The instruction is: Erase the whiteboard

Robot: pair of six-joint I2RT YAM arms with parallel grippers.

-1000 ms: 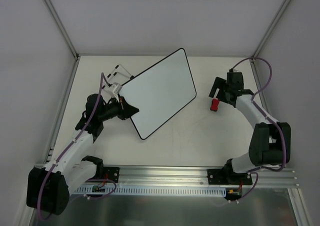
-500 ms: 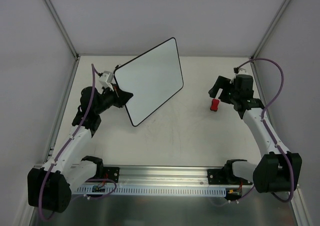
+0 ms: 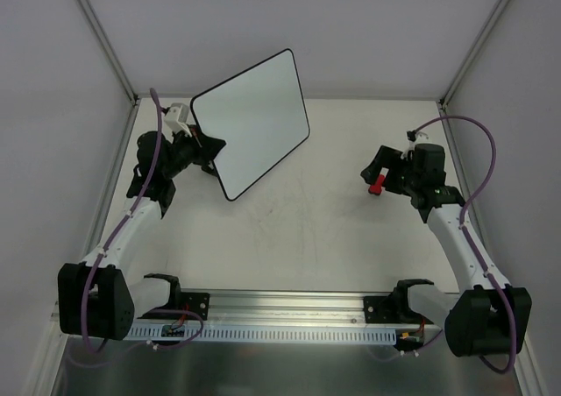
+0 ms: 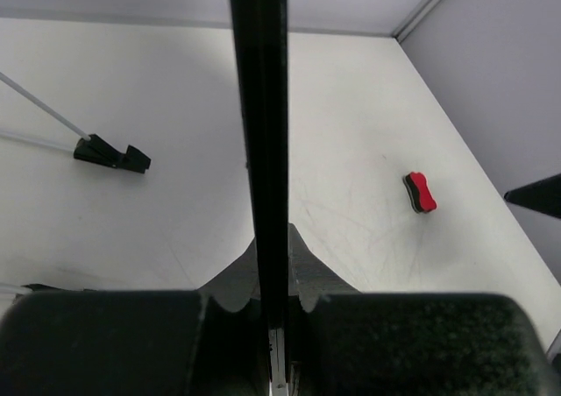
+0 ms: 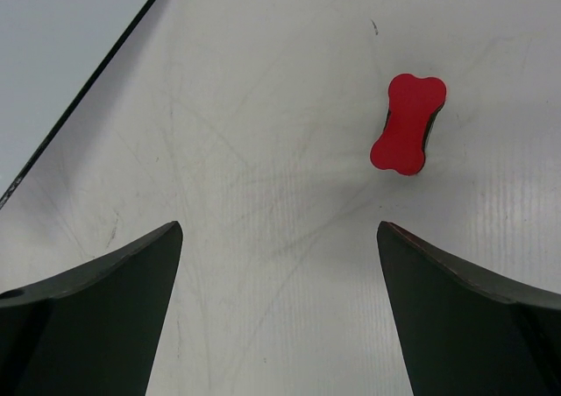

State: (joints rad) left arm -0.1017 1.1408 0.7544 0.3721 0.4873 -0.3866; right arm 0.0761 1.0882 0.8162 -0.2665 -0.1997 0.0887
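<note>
The whiteboard (image 3: 250,124) was off the desk (image 3: 307,238), in the air over the far left corner, and it was tilted, with its white face turned up toward the top camera. On this face I could see no marks. A thin black rim ran around it, and the corners were rounded.

The left gripper (image 3: 207,151) had the board by its left edge. In the left wrist view the jaws were closed on that edge (the board (image 4: 259,107) appeared there only as a narrow black bar, going straight up from between the two fingers (image 4: 307,282)). In the same view a small black foot (image 4: 111,155) with thin white rods lay on the desk to the left of the board, apart from it.

The eraser (image 3: 378,183) was red and had a bone shape. It lay on the desk near the right edge, well apart from the board. From the left wrist camera it (image 4: 420,192) was seen from the side, with a dark layer under the red top.

The right gripper (image 3: 377,166) hung well above the eraser. In the right wrist view its jaws were wide open and held nothing. The eraser (image 5: 408,123) lay on the desk ahead of them, closer to the right finger and touching neither. A part of the board (image 5: 53,45) with its black rim showed in the upper left corner of that view.
</note>
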